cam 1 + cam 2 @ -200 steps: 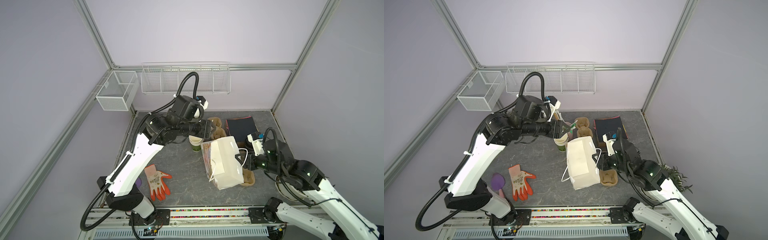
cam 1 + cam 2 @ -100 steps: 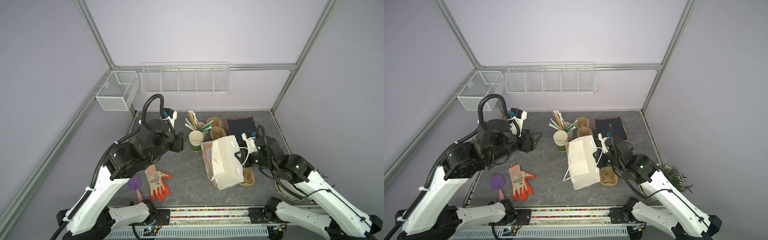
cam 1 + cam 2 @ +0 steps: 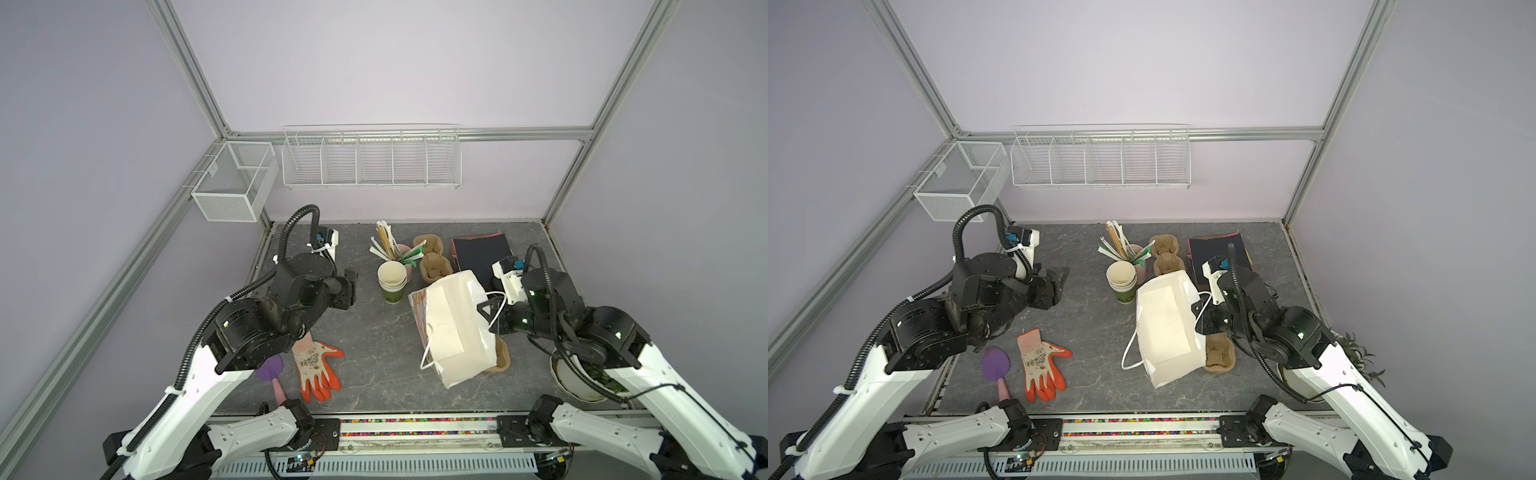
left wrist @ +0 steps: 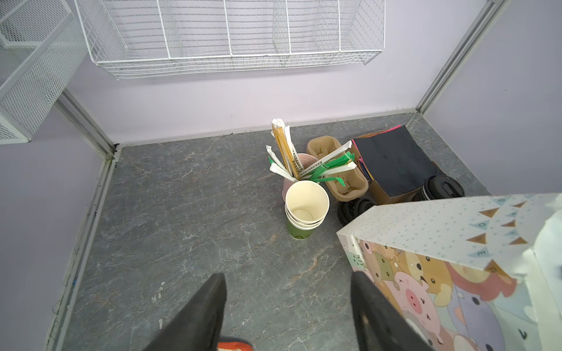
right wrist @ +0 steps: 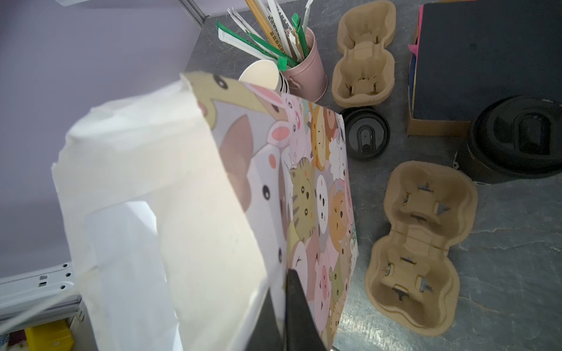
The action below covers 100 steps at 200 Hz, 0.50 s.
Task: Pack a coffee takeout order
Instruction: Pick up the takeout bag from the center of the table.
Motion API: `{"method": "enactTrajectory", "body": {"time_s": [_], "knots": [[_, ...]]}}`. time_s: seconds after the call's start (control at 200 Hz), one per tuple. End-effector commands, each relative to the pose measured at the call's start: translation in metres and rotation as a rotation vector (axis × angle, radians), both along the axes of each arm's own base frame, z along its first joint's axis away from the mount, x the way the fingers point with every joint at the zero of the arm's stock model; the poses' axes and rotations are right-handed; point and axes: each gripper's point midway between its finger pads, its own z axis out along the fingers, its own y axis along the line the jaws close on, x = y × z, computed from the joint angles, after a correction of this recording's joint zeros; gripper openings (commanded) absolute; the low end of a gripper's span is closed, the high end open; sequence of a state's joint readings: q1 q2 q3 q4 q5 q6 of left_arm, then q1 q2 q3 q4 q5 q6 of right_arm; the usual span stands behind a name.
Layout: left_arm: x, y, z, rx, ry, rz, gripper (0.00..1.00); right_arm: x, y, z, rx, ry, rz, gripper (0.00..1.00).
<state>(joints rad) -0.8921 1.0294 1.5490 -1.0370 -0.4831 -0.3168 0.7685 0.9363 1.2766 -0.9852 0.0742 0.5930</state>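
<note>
In both top views the left arm is folded at mid-left of the frame, elbow raised. The left gripper [image 3: 348,286] hangs over bare table [image 3: 365,332], left of the stacked cups [image 3: 392,282]. Its fingers [image 4: 206,310] are spread with nothing between them. A second ago this arm reached across to the cups; it has since drawn back.

At centre right the paper bag [image 3: 453,328] sits about where it did. The right arm bends in from the lower right. The right gripper [image 5: 284,285], open at the bag before, now pinches its printed wall, fingers pressed together.

The cup carrier [image 3: 1219,353] lies against the bag's lower right. The black cup [image 5: 514,142] stands beside the black sheet [image 3: 480,251], toward the upper right.
</note>
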Motion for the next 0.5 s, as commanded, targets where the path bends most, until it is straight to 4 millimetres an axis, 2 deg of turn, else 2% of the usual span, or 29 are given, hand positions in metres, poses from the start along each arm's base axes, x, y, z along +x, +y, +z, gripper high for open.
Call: {"method": "enactTrajectory", "body": {"time_s": [0.0, 0.1, 0.245, 0.495], "knots": [[0.006, 0.005, -0.002, 0.038, -0.021, 0.032, 0.67, -0.017, -0.006, -0.004, 0.029, 0.101, -0.032, 0.07], [0.007, 0.004, -0.008, 0.054, -0.014, 0.032, 0.67, -0.022, -0.004, -0.008, 0.064, 0.150, -0.044, 0.07], [0.009, 0.001, -0.013, 0.052, -0.014, 0.031, 0.68, -0.019, -0.009, -0.021, -0.005, 0.178, -0.070, 0.07], [0.015, -0.001, -0.019, 0.090, -0.021, 0.039, 0.71, 0.008, 0.009, -0.032, -0.041, 0.189, -0.080, 0.07]]}}
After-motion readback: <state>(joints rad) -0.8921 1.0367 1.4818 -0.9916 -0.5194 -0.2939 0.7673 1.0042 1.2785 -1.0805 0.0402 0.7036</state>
